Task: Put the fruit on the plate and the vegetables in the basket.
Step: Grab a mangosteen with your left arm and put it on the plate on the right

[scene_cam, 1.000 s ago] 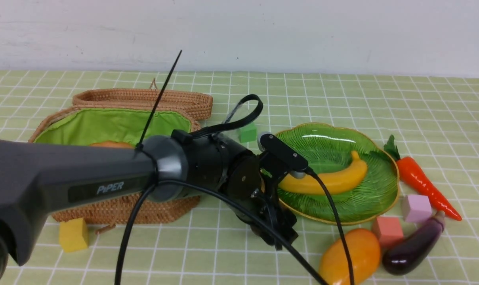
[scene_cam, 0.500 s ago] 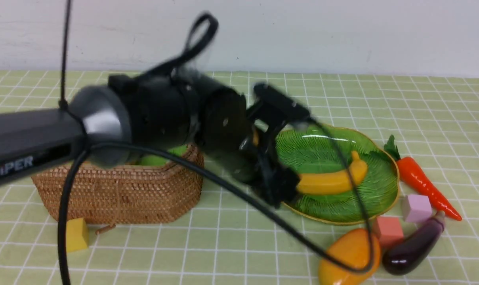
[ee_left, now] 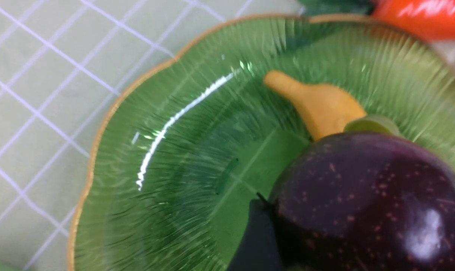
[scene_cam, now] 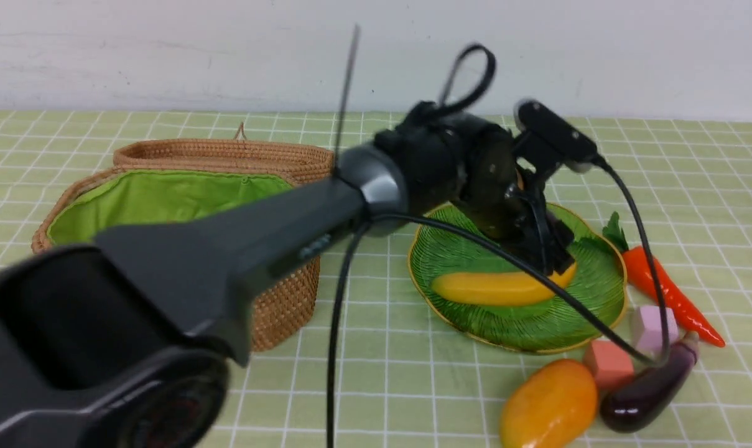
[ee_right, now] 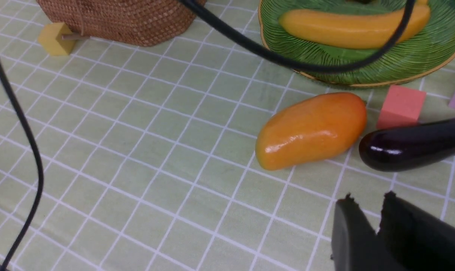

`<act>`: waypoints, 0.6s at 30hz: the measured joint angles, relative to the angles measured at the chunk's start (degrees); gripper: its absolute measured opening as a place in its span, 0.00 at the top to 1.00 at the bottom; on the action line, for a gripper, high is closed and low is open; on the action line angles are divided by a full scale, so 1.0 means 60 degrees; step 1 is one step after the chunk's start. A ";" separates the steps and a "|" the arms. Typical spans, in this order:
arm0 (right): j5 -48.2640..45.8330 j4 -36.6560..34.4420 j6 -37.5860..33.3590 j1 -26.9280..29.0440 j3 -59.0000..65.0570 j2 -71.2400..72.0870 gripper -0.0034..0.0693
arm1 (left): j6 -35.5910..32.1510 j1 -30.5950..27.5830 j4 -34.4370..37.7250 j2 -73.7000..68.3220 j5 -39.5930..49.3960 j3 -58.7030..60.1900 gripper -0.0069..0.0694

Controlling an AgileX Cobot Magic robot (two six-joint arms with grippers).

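Grip of left gripper (scene_cam: 553,252) clamped on dark purple fruit (ee_left: 366,203), over plate (scene_cam: 525,330), close by stem end of banana (scene_cam: 487,288). On plate: banana only, lying flat. In basket (scene_cam: 285,305): green lining visible, contents hidden behind left arm. Right gripper (ee_right: 379,212): fingers nearly together, nothing between, near mango (ee_right: 312,130) and eggplant (ee_right: 411,145), both on tablecloth outside either container.
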State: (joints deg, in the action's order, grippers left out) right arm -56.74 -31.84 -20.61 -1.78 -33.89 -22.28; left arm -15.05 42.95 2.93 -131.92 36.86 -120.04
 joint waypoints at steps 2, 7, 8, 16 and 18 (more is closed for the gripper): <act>-0.0010 -0.0014 0.0000 0.0000 0.0000 0.0000 0.77 | 0.0000 -0.0029 -0.0045 -0.0116 0.0001 -0.0040 0.16; 0.0008 -0.0022 0.0000 0.0000 0.0000 0.0000 0.77 | 0.0039 -0.0116 -0.0107 -0.0125 0.0001 -0.0092 0.14; 0.0008 -0.0022 0.0000 0.0000 0.0000 0.0000 0.77 | 0.0088 -0.0128 -0.0107 -0.0125 0.0001 -0.0103 0.12; 0.0019 -0.0022 0.0000 0.0000 0.0000 0.0000 0.76 | 0.0761 -0.0161 -0.0159 -0.0125 0.0409 -0.0103 0.06; 0.0019 -0.0022 0.0000 0.0000 0.0000 0.0000 0.76 | 0.0866 -0.0161 -0.0176 -0.0079 0.0579 -0.0103 0.06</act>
State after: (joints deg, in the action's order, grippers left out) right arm -56.63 -31.98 -20.61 -1.78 -33.89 -22.28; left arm -9.85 41.99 1.88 -132.39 40.33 -120.65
